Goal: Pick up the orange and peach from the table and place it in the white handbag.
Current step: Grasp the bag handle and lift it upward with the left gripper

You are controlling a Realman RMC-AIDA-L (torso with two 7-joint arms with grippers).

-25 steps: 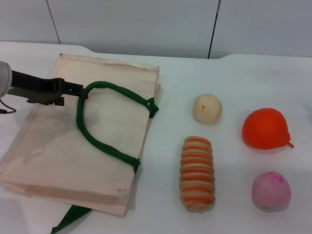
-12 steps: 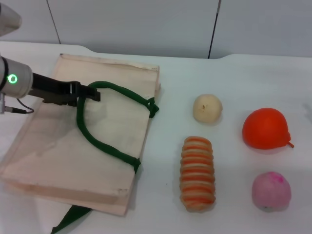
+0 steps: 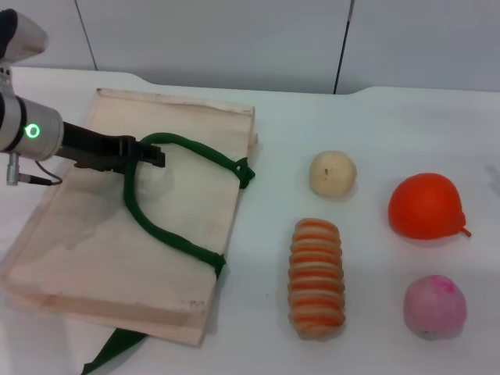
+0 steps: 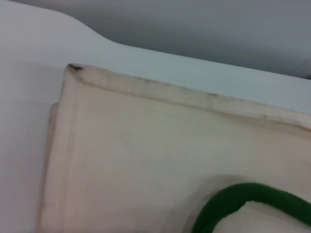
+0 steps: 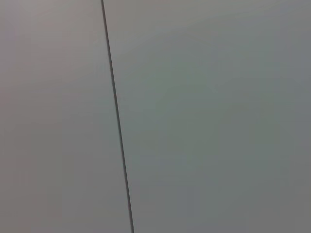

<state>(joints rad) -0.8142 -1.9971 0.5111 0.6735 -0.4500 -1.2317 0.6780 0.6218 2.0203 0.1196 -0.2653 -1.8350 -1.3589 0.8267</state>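
white table (image 3: 375,125) carries the white handbag (image 3: 94,234) flat at left; orange (image 3: 424,205) and peach (image 3: 434,305) sit well apart at right. left gripper (image 3: 154,155) is at the green handle (image 3: 168,234) — grip state cannot be told. handle is best lifted straight up so the mouth opens.

Legible markings: none.
No text, label, brand name, number or sign can be read on any surface in the head view, the left wrist view or the right wrist view.
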